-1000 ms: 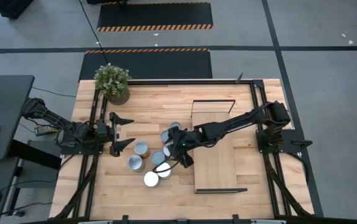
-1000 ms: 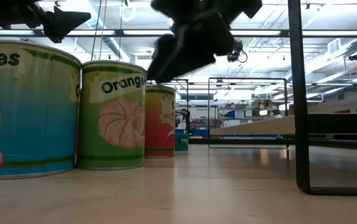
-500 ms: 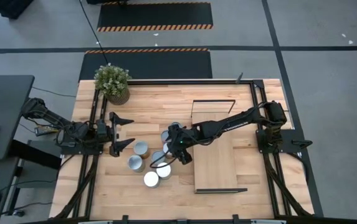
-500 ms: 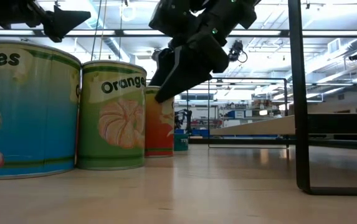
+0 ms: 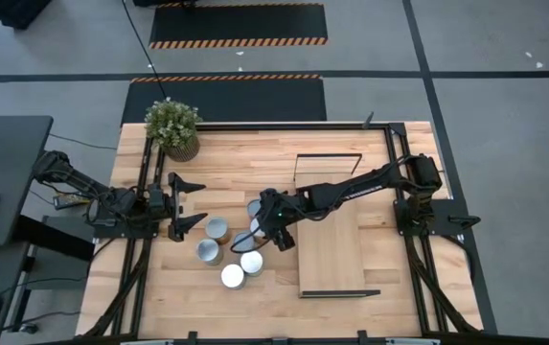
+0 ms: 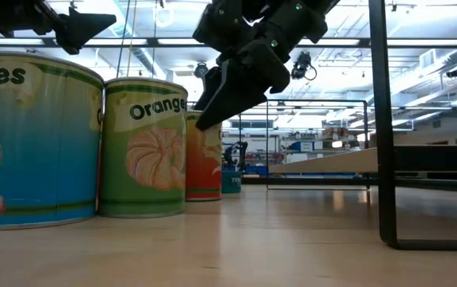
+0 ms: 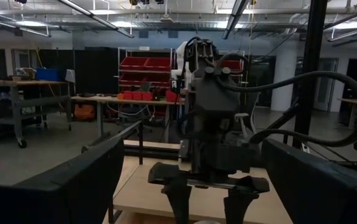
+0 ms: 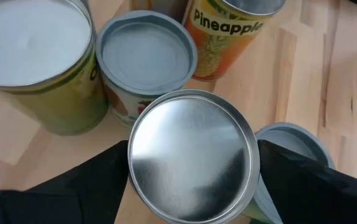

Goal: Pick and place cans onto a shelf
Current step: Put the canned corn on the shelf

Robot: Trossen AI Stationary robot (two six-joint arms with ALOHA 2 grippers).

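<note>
Directly beside the shelf, the right gripper straddles one shiny-topped can in the can cluster, fingers against both flanks. Rigid and smooth-walled, it likely needs a firm mid-side squeeze. Farther from the shelf, the left gripper waits, splayed.

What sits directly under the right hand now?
A shiny silver-topped cylindrical can sits between the right hand's fingers, among other cans. Its sides and label are hidden from above, and the fingers are in contact with it.

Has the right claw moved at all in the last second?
Yes. In the high view the right gripper has shifted slightly and still sits over the cluster of cans.
</note>
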